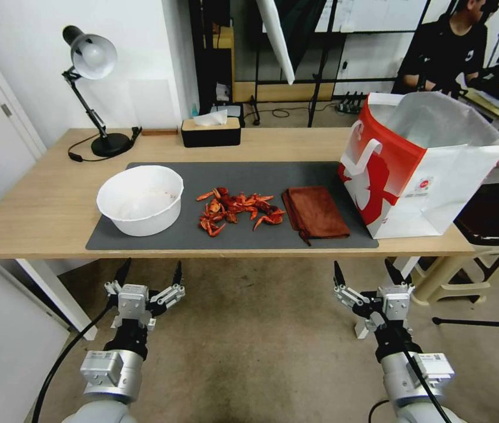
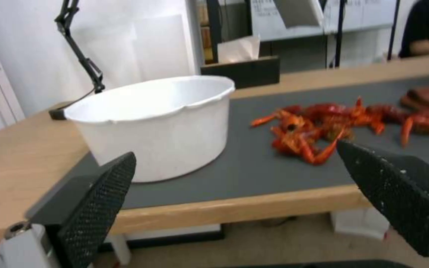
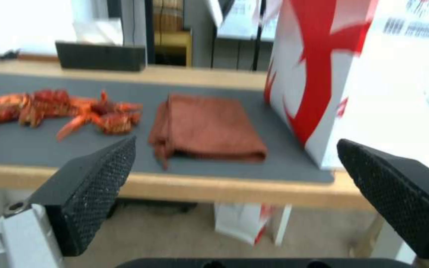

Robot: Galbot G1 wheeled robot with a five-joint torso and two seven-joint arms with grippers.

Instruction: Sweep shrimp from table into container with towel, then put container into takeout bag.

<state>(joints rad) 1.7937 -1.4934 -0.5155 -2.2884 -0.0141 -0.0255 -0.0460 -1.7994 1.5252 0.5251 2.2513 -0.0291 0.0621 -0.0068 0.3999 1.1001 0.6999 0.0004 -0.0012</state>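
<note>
The shrimp (image 1: 236,211) lie piled mid-mat between the container (image 1: 140,199) and a folded brown towel (image 1: 315,212), the takeout bag (image 1: 419,164) at the table (image 1: 37,205) end, while left gripper (image 1: 149,274) and right gripper (image 1: 368,273) hang below its front edge, fingers spread wide

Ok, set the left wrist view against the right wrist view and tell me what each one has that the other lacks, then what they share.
Left wrist view alone: the white container standing on the grey mat, the desk lamp's arm behind it, and the left gripper, open, short of the table's near edge.

Right wrist view alone: the red and white takeout bag and the right gripper, open, also short of the edge.

Both: the shrimp piled on the mat, the folded brown towel (just its corner in the left one), the black tissue box and the table.
</note>
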